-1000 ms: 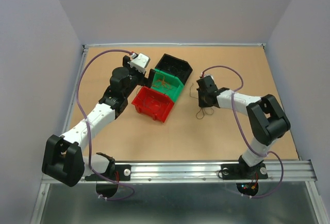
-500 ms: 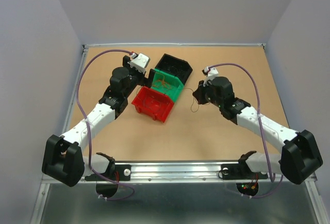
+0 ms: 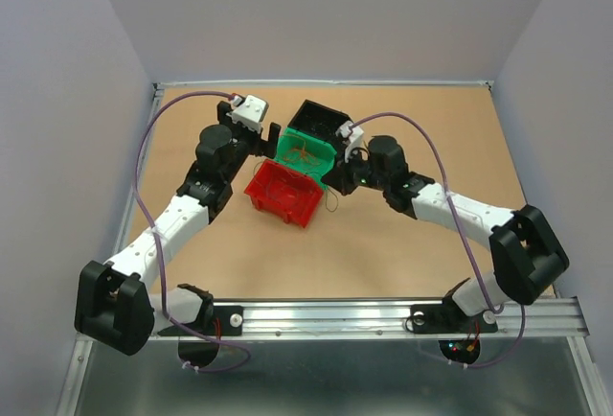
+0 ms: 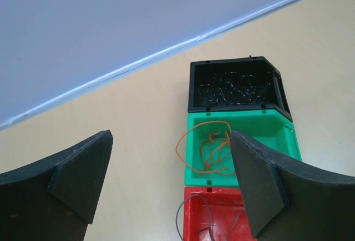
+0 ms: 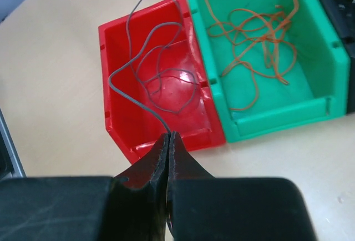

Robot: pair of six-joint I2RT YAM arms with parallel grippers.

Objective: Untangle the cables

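Observation:
The cables lie sorted by colour. My right gripper (image 5: 168, 135) (image 3: 335, 178) is shut on the end of a thin grey wire (image 5: 136, 105), whose loops hang over and into the red bin (image 5: 194, 132) (image 3: 283, 196). Curly orange wires (image 5: 249, 46) (image 4: 213, 152) lie in the green bin (image 5: 277, 116) (image 3: 308, 152). Dark wires (image 4: 233, 88) fill the black bin (image 4: 233, 108) (image 3: 326, 119). My left gripper (image 4: 171, 135) (image 3: 271, 135) hovers open to the left of the bins, holding nothing.
The three bins stand in a row at the middle of the brown table (image 3: 431, 119). A raised edge runs along the table's far side (image 3: 326, 81). Purple cables arc over both arms.
My right arm swung left from the table's right middle to the red bin, jaws closing on the grey wire and carrying it along. The left wrist shifted slightly.

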